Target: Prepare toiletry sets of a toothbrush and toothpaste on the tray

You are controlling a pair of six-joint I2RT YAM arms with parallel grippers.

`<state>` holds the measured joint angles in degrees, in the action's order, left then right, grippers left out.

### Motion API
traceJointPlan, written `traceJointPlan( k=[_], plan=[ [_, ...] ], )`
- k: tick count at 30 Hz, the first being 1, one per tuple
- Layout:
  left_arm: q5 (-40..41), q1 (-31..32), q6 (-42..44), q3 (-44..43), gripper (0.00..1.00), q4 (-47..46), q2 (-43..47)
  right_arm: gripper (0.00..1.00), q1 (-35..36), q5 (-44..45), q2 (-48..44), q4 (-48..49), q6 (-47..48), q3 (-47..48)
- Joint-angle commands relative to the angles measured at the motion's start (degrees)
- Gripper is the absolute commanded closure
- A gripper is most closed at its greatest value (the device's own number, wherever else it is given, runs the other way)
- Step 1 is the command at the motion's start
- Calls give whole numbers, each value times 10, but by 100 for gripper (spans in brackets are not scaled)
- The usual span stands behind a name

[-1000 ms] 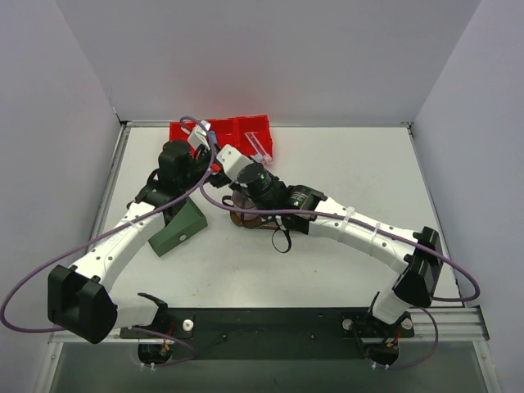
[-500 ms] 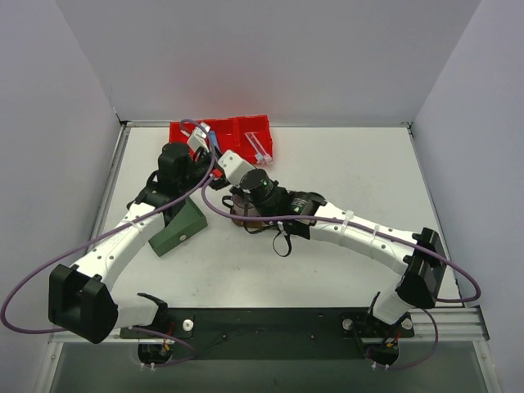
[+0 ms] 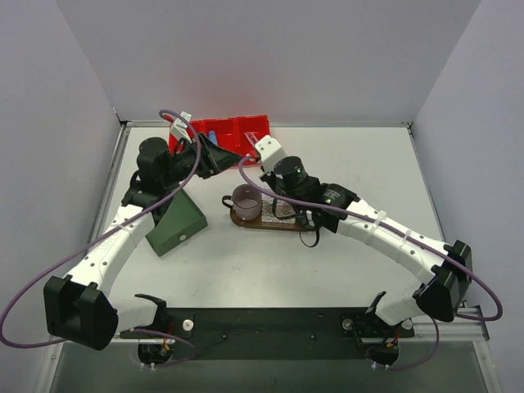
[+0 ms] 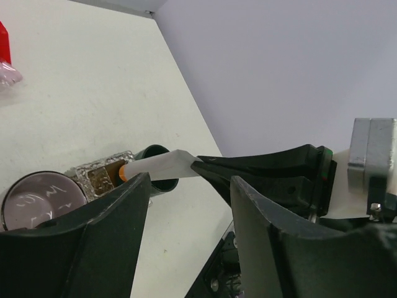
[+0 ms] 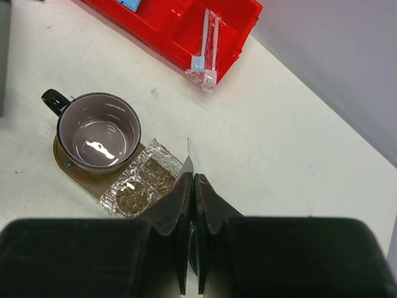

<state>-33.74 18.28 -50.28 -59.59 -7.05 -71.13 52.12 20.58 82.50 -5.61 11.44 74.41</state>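
The right gripper [image 5: 191,178] had its fingers pressed together on the flat end of the white toothpaste tube [image 4: 160,166], holding it in the air with its orange cap pointing toward the left gripper [image 4: 192,183]. The left gripper's fingers [image 4: 108,233] stood apart with nothing between them. The tube's capped end lay just beyond their tips, and whether it touched them could not be told.

In the top view both grippers met at 12 o'clock from the tray [image 3: 270,223], between it and the red bin [image 3: 233,128]. The tray lay on the table [image 3: 352,164] and carried a cup [image 5: 99,131] on its 9 o'clock end and a foil packet [image 5: 141,183] beside the cup. No tube or brush lay on it.

Two toothbrushes [image 5: 208,37] lay side by side in the bin's 3 o'clock compartment, their wrapped ends hanging over its wall. The blue tube [image 3: 211,133] sat in another compartment. A green box [image 3: 176,225] lay at 9 o'clock from the tray.
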Motion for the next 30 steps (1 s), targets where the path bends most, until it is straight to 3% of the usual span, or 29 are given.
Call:
traceJointPlan(
  k=[1, 7, 14, 19, 26, 30],
  plan=[
    [-17, -19, 34, -19, 35, -39, 17, 100, -14, -39, -59, 0, -42, -7],
    [-44, -20, 77, -23, 34, -74, 17, 100, -47, -76, -103, -2, -71, -23],
    [-142, 6, 125, -11, 32, -160, 18, 100, -72, -140, -150, -4, -113, -22],
    [-177, 29, 215, -26, 30, -81, 21, 100, -130, -218, -168, -8, -157, -27],
    [-196, 33, 249, 18, 30, -66, 56, 100, -147, -220, -175, 14, -168, -47],
    [-158, 32, 269, 21, 30, -21, 59, 100, -146, -208, -171, 33, -167, -62]
  ],
)
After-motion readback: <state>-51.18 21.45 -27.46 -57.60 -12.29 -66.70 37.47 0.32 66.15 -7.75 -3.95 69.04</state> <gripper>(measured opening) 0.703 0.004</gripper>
